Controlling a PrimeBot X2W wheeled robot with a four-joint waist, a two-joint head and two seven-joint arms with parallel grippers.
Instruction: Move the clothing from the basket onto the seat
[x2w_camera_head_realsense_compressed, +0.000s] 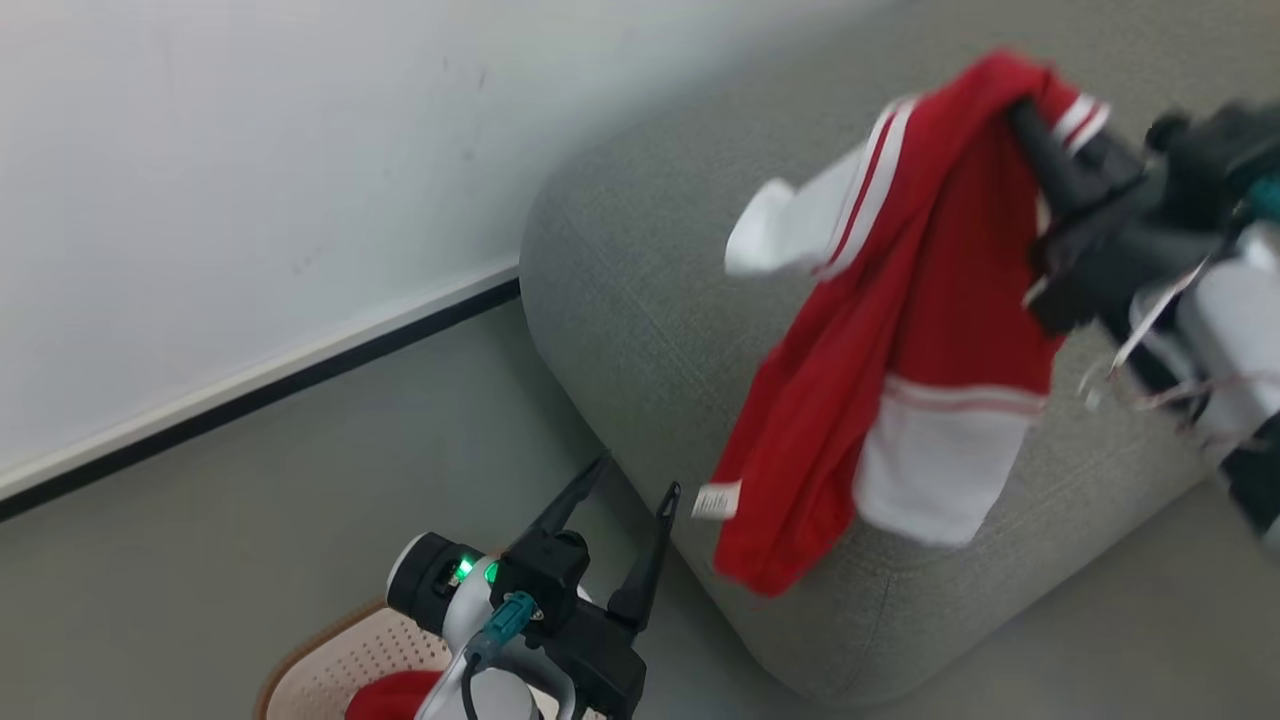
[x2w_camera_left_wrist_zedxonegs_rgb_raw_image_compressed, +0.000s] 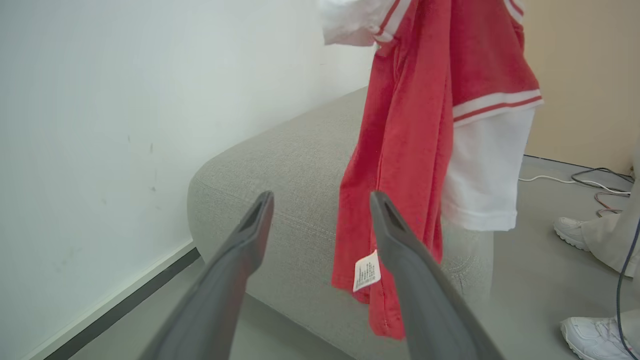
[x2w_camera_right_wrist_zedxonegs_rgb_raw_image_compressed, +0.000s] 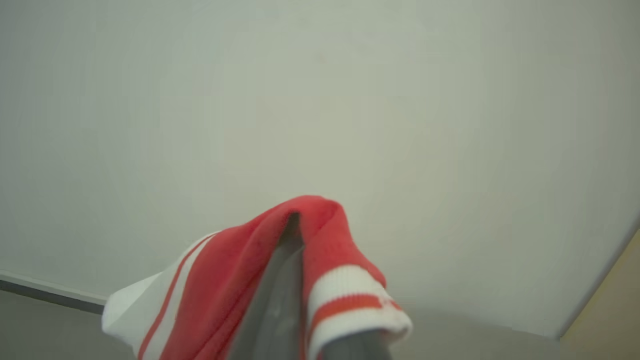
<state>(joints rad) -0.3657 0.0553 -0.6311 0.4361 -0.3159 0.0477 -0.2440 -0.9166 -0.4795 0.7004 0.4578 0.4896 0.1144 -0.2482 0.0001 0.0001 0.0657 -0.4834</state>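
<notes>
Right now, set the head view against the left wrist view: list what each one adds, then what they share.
Head view adds: the basket at the bottom edge with a second red garment in it, and the right gripper shut on the top of the hanging garment.
Left wrist view adds: a person's white shoes on the floor, cables and a beige wall.
Shared: the hanging garment with its white label, the grey seat behind it, the white wall, and the left gripper, open and empty.

Plain white wall (x2w_camera_head_realsense_compressed: 200, 150), dark skirting strip (x2w_camera_head_realsense_compressed: 250, 398), grey floor (x2w_camera_head_realsense_compressed: 200, 560), beige panel (x2w_camera_left_wrist_zedxonegs_rgb_raw_image_compressed: 580, 75).
</notes>
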